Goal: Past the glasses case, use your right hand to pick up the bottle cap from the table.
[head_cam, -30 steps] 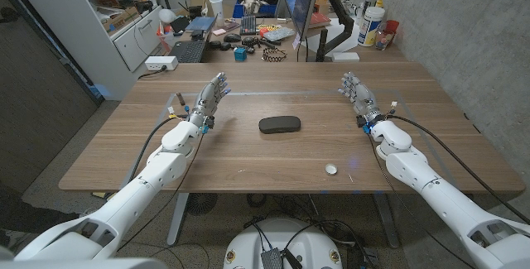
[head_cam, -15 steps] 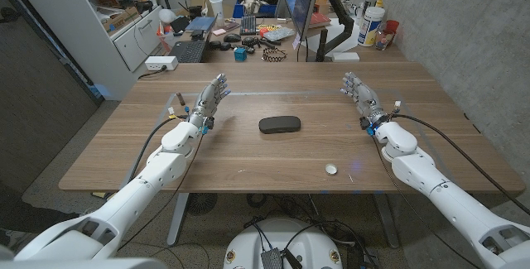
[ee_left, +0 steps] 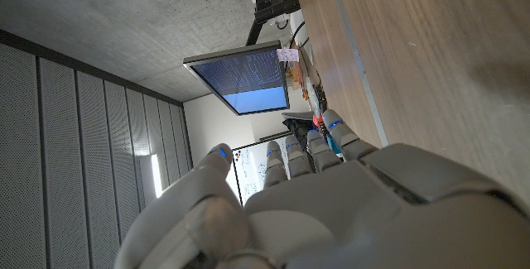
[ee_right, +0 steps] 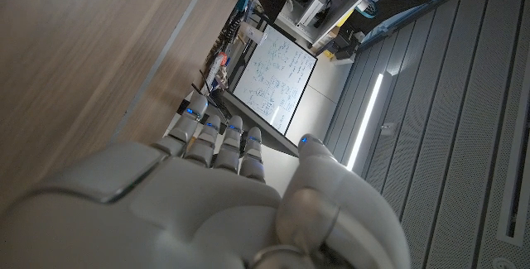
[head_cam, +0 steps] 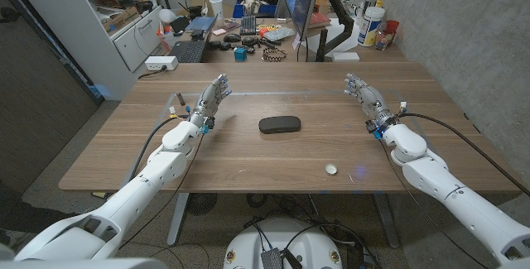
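Observation:
A small white bottle cap [head_cam: 331, 169] lies near the table's front edge, right of centre. The black glasses case [head_cam: 279, 125] lies at the table's middle, farther back than the cap. My right hand [head_cam: 367, 101] is raised at the right side with its fingers apart and nothing in them, well behind and to the right of the cap. Its palm side and straight fingers [ee_right: 217, 141] show in the right wrist view. My left hand [head_cam: 210, 99] is up at the left side, fingers spread and empty, left of the case. Its palm side shows in the left wrist view.
The wooden table [head_cam: 248, 157] has a second desk behind it crowded with a monitor [head_cam: 301, 4], a keyboard [head_cam: 190, 51], bottles [head_cam: 373, 25] and small items. A white shelf unit [head_cam: 124, 12] stands at the back left. A concrete wall is on the right.
My right arm has shifted slightly to the right, away from the case. The left arm, the case and the cap are where they were.

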`<state>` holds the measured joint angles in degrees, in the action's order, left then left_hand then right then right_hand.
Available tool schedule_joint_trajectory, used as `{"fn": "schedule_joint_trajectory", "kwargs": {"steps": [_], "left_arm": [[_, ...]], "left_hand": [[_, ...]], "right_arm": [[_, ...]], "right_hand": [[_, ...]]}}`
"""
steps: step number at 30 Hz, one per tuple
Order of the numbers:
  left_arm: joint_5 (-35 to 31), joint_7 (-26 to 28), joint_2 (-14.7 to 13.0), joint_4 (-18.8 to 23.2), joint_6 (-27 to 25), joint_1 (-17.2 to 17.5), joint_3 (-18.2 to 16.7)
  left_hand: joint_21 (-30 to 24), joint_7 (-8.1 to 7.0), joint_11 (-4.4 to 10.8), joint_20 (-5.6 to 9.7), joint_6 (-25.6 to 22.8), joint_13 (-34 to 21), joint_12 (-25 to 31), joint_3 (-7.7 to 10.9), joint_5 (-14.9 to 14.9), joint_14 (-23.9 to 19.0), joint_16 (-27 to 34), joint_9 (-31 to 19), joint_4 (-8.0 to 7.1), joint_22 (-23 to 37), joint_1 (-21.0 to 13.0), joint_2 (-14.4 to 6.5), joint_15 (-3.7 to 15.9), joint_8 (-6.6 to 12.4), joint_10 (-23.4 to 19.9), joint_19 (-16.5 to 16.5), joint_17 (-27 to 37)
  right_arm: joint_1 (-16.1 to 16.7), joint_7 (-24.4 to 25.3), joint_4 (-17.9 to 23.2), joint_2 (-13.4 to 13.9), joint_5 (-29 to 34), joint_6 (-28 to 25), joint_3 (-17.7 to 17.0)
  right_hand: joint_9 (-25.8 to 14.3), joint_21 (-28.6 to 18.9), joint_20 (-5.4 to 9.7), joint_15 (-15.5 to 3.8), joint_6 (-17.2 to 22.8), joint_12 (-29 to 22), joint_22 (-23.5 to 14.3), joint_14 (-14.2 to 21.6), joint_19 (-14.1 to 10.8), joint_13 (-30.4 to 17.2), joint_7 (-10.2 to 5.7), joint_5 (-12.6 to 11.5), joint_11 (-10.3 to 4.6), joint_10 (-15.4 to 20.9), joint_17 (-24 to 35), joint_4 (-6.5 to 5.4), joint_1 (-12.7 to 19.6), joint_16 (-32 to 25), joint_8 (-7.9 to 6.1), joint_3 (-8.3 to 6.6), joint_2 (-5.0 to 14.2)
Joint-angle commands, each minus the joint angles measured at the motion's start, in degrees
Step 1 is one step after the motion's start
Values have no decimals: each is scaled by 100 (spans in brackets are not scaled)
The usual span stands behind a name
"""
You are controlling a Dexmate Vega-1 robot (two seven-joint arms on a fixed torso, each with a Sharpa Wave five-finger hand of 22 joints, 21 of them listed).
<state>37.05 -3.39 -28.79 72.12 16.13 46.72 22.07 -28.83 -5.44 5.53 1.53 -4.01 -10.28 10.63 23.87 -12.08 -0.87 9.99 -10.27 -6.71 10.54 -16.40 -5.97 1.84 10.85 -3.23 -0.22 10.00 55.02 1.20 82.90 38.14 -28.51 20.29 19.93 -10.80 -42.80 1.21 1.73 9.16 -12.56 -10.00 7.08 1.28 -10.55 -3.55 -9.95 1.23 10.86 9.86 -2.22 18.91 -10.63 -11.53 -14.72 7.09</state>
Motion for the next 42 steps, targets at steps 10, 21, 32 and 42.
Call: {"fn": "schedule_joint_trajectory", "kwargs": {"steps": [10, 21, 32, 42], "left_arm": [[-19, 2, 32, 14, 22, 5, 36], [-51, -65, 58, -1, 15, -48, 97], [-61, -138, 62, -36, 11, -96, 127], [-65, -203, 64, -93, 27, -148, 137]], "left_hand": [[-14, 7, -24, 337, -50, -23, 62, 10, -30, -18, 54, -18, -3, 20, -6, 8, 315, 43, -71, -3, 23], [-9, 4, -24, 329, -58, -24, 62, 7, -32, -26, 57, -19, -1, 20, -4, 8, 311, 43, -75, 1, 22], [-5, 9, -22, 321, -95, -25, 62, 5, -33, -30, 57, -20, 1, 20, -1, 7, 306, 53, -79, 5, 21], [0, 11, -22, 317, -104, -26, 63, 3, -35, -34, 57, -21, 3, 20, 1, 8, 307, 53, -86, 5, 21]], "right_arm": [[709, 319, 846, 786, 681, 121, -345], [1203, 508, 1400, 1277, 1183, 122, -666], [1600, 639, 1785, 1631, 1638, -6, -993], [2055, 743, 2264, 1961, 2127, -266, -1364]], "right_hand": [[-22, 28, -41, 6, 107, -41, -30, 53, -11, -13, 0, -32, 11, 79, 4, 97, 78, -14, -24, -44, -14], [-24, 44, -53, -4, 116, -40, -31, 69, -18, -14, -9, -36, 2, 89, 2, 131, 108, -13, -20, -64, -9], [-26, 61, -58, -15, 134, -47, -32, 98, -33, -15, -11, -41, -7, 123, 1, 171, 143, -15, -19, -88, -3], [-28, 74, -66, -29, 135, -49, -33, 131, -51, -16, -12, -45, -5, 144, -2, 212, 185, -19, -13, -115, 8]]}}
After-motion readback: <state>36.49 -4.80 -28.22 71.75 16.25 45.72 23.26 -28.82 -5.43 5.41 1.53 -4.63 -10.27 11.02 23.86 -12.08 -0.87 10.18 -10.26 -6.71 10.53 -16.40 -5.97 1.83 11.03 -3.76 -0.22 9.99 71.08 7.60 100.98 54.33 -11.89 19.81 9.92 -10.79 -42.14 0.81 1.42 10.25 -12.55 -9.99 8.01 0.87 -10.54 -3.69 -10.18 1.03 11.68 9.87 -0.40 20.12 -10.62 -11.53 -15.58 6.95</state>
